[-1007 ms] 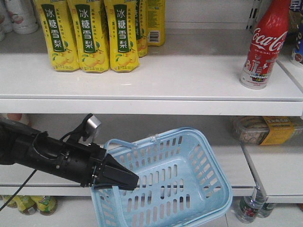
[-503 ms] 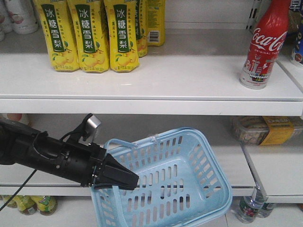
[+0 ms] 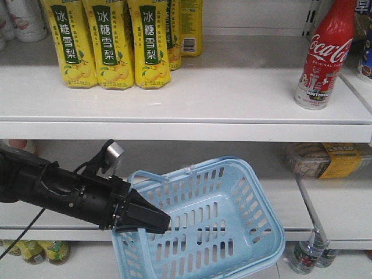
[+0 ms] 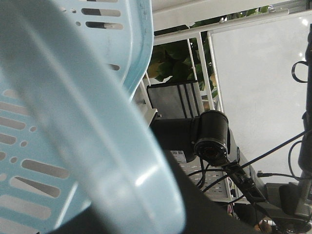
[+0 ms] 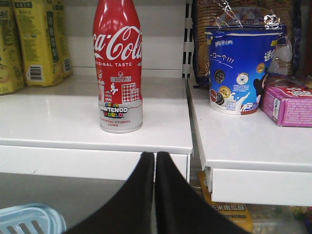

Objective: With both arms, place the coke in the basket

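The coke (image 3: 322,58) stands upright on the upper white shelf at the right, a red bottle with white script and a pale base. In the right wrist view the coke (image 5: 119,73) is just beyond and left of my right gripper (image 5: 155,155), which is shut and empty, below the shelf's front edge. The light blue basket (image 3: 268,228) hangs tilted in front of the lower shelf. My left gripper (image 3: 165,224) is shut on its handle. In the left wrist view the basket's handle runs between the dark fingers (image 4: 209,209).
Yellow drink cartons (image 3: 110,46) line the upper shelf's left side. A blue snack cup (image 5: 239,68) and a pink box (image 5: 287,100) sit on the neighbouring shelf to the right of the coke. Packaged food (image 3: 325,160) lies on the lower shelf.
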Motion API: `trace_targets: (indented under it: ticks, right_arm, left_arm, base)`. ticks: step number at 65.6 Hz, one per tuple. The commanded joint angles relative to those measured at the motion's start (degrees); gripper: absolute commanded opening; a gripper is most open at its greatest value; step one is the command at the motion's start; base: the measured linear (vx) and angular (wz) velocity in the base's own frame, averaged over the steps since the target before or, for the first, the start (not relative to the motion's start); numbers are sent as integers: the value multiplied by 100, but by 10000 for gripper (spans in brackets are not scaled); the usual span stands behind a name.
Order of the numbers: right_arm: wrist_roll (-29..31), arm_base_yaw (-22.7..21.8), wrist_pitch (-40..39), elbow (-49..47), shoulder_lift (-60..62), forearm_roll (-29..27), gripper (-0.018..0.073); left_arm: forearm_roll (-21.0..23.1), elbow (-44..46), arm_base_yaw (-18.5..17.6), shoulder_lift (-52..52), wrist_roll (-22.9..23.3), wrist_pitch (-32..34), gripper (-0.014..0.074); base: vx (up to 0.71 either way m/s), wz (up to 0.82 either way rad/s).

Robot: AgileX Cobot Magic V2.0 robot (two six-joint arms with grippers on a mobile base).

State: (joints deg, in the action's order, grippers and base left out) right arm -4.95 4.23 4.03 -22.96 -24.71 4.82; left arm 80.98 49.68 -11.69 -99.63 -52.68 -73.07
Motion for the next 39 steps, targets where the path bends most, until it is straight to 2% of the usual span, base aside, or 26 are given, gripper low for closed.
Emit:
trace_targets:
  ticks: [1, 13, 29, 39]
  right_arm:
    - [8, -21, -465, -208, -71, 25, 43]
    - [8, -21, -470, -208, -71, 25, 169]
    - [2, -21, -470, -208, -71, 25, 419]
    - [2, -21, -470, -208, -71, 25, 524]
  left_arm:
    - [255, 106, 4, 198, -72, 220, -6]
    - [255, 106, 4, 198, -72, 220, -6]
    - [255, 106, 4, 198, -72, 220, -6]
    - [255, 106, 4, 198, -72, 220, -6]
  base:
    - [0, 0]
    - [0, 0]
    - [0, 0]
    - [0, 0]
